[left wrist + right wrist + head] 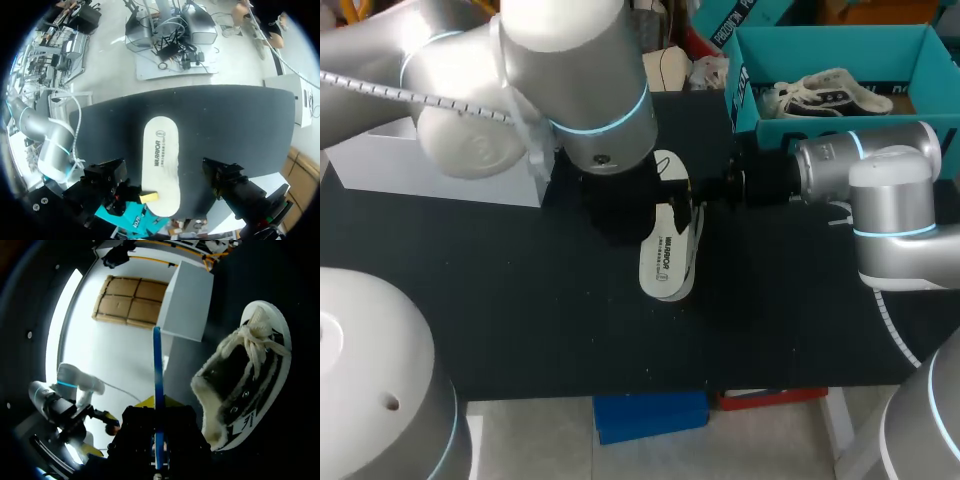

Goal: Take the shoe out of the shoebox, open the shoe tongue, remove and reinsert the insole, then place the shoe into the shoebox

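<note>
Right arm (880, 190) jaws clenched on one end of the white oval foam insole (665, 260) (161, 165) (157, 390), printed face up over the black desk (520, 300). Left arm (570, 70) sits above it; its jaws: open. Black-and-white fleece-lined lace-up sneaker (240, 385) lies just beside the insole, outside the teal cardboard shoebox (820, 130). A second sneaker (825, 92) is inside that box.

Bright even light, soft shadows, sheen on left arm (570, 60)
</note>
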Controlling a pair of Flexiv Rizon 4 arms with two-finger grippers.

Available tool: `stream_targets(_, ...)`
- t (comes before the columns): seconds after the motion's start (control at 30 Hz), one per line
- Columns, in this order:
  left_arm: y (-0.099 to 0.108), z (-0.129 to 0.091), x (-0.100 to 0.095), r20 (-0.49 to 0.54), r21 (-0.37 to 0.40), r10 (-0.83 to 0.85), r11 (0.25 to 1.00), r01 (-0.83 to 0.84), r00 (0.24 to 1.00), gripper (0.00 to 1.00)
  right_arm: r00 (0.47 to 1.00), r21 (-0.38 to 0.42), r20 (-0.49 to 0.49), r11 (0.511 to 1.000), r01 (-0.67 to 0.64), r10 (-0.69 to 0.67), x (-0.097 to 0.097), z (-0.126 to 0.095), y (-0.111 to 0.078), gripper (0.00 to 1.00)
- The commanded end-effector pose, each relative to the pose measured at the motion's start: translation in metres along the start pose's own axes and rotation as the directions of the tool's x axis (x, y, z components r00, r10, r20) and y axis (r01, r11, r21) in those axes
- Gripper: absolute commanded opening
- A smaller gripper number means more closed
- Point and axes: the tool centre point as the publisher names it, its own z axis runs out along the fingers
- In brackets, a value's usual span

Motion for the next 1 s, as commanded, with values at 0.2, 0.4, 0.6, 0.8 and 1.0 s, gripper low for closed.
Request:
stream_targets(0.2,-0.0089,-0.0054,0.0275,0.558,-0.012,-0.013,1.000,0.024,0.830,1.00,1.000,0.000,-0.001,1.000,0.000,0.000,-0.0010,0.0010,0.0003,0.00)
stream_targets(0.4,-0.0064,-0.0037,0.0320,0.641,-0.025,-0.008,0.999,0.032,0.768,1.00,1.000,0.000,-0.001,1.000,0.000,0.000,-0.0010,0.0010,0.0003,0.00)
stream_targets(0.6,-0.0064,-0.0037,0.0320,0.641,-0.025,-0.008,0.999,0.032,0.768,1.00,1.000,0.000,-0.001,1.000,0.000,0.000,-0.0010,0.0010,0.0003,0.00)
stream_targets(0.8,-0.0064,-0.0037,0.0320,0.641,-0.025,-0.008,0.999,0.032,0.768,1.00,1.000,0.000,-0.001,1.000,0.000,0.000,-0.0010,0.0010,0.0003,0.00)
stream_targets(1.0,-0.0064,-0.0037,0.0320,0.641,-0.025,-0.008,0.999,0.032,0.768,1.00,1.000,0.000,-0.001,1.000,0.000,0.000,-0.0010,0.0010,0.0003,0.00)
